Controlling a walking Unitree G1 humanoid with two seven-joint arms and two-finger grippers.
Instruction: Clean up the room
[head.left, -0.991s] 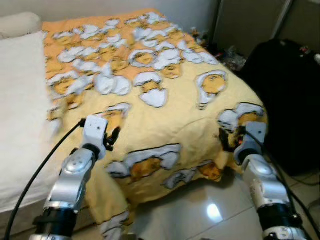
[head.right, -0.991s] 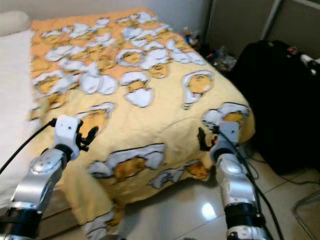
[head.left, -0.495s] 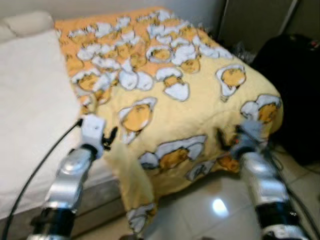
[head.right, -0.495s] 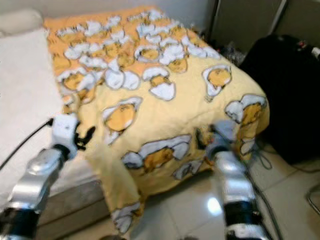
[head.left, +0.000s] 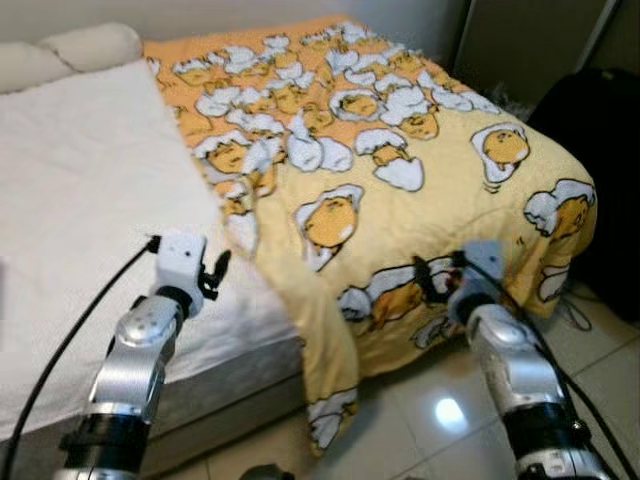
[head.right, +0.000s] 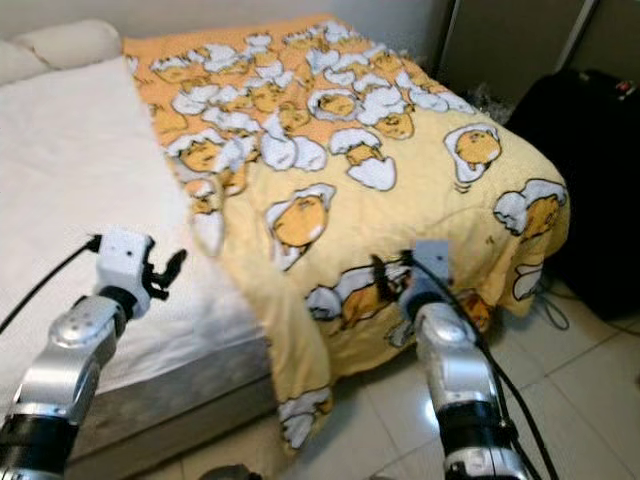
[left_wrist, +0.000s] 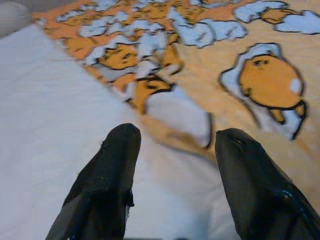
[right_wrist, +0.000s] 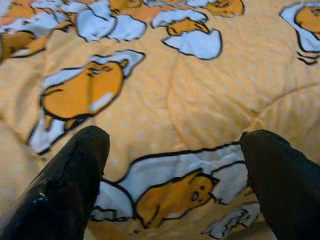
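While the yellow quilted blanket printed with egg cartoons (head.left: 400, 180) is left covering only the right half of the white-sheeted bed (head.left: 90, 200), with both the left gripper (left_wrist: 172, 165) and right gripper (right_wrist: 172, 170) held with jaws released and empty, its overhanging corner could be dragged onto the tiled floor (head.left: 440, 420).

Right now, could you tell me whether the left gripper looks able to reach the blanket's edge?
Probably yes: the left gripper is open over the bare sheet, with the blanket edge just ahead and nothing between.
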